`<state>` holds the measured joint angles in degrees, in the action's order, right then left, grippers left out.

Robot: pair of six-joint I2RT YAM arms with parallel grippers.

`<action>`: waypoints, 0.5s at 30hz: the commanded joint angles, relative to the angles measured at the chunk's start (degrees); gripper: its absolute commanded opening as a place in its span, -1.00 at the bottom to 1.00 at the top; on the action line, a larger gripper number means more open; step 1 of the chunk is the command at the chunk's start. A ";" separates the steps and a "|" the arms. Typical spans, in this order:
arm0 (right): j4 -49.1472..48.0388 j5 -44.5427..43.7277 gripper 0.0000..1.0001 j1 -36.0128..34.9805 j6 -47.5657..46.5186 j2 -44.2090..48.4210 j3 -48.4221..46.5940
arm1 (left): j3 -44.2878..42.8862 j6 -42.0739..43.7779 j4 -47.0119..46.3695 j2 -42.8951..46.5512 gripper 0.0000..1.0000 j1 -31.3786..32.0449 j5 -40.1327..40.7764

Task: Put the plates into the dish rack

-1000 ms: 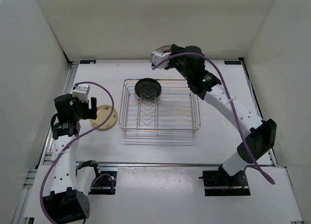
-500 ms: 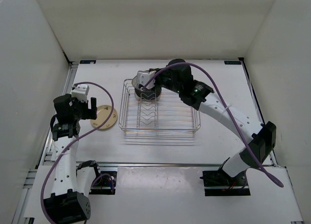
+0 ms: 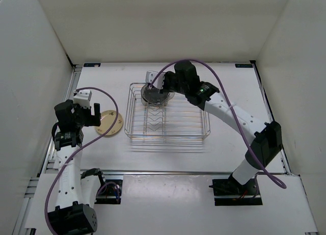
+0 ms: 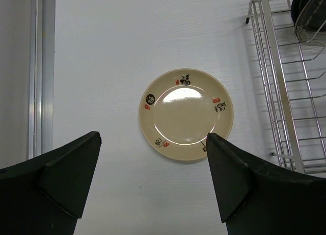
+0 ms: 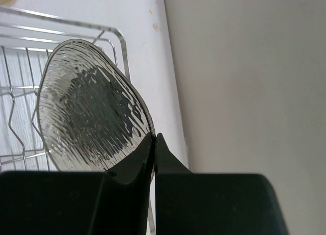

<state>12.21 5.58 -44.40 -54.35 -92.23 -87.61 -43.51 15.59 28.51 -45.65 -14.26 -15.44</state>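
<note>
My right gripper [image 3: 154,86] [image 5: 154,136] is shut on the rim of the translucent greyish plate [image 3: 159,95] [image 5: 86,118]. It holds the plate on edge over the far left end of the dish rack [image 3: 168,137] [image 5: 15,138]. The black plate [image 4: 308,10] stands in the rack there and shows as a dark patch through the translucent one. The cream-yellow plate [image 3: 110,123] [image 4: 186,114] lies flat on the table left of the rack [image 4: 285,92]. My left gripper [image 3: 91,114] [image 4: 153,137] is open above its near edge, holding nothing.
White walls close in the table at the back and on both sides. A metal rail [image 4: 41,67] runs along the table's left edge, close to the left arm.
My right arm has swung left from the back of the table and brought the translucent plate down over the rack, next to the black plate. The left arm has barely moved.
</note>
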 commanded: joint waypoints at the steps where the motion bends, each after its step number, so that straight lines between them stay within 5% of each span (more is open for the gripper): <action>1: -2.54 1.18 -1.00 0.90 1.53 -2.50 -3.79 | 0.62 0.05 0.05 1.09 0.90 -0.59 -1.70; 15: -3.07 1.80 -1.00 1.51 3.72 -10.60 -10.12 | 1.14 0.05 0.05 1.62 0.90 -1.12 -2.22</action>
<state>11.92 6.50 -42.87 -51.99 -101.78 -94.63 -43.40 15.59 28.49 -45.12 -14.94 -15.94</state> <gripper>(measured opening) 0.006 0.950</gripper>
